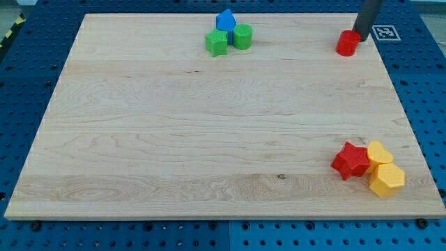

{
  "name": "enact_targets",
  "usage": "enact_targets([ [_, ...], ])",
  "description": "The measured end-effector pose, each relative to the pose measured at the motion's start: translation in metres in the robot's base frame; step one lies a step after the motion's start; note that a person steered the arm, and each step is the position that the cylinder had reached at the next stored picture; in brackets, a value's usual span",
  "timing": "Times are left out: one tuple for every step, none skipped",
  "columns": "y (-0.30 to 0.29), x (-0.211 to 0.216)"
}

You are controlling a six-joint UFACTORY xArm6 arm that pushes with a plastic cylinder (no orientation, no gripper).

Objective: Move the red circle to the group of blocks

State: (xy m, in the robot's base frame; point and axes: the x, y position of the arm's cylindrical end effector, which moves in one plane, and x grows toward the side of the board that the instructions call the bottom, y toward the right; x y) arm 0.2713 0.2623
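The red circle (348,43) — a small, squat round block — sits flat on the counter (209,139) near the view's top right, my tip (359,37) touching its right side — well apart from both clusters: blue block (225,19), green blocks (230,40); red star (350,160), yellow blocks (382,169).

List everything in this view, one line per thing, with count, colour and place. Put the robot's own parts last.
wooden board: 1, pale wood, fills most of the view
blue block: 1, blue, top centre, touching both green blocks
green blocks: 2, green, top centre, below the blue one
red circle: 1, red, top right
red star: 1, red, bottom right, against the yellow blocks
yellow blocks: 2, yellow, bottom right
perforated table: 1, blue, around the board
my tip: 1, dark rod, at the red circle's right edge
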Motion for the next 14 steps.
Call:
enact_targets([
  [-0.012,0.000],
  [-0.027,0.000],
  [-0.035,0.000],
  [-0.036,0.003],
  [-0.036,0.023],
  [-0.036,0.054],
  [-0.036,0.084],
  [-0.043,0.093],
  [-0.062,0.093],
  [-0.091,0.093],
  [-0.104,0.095],
  [-0.108,0.103],
  [-0.108,0.118],
  [-0.113,0.136],
])
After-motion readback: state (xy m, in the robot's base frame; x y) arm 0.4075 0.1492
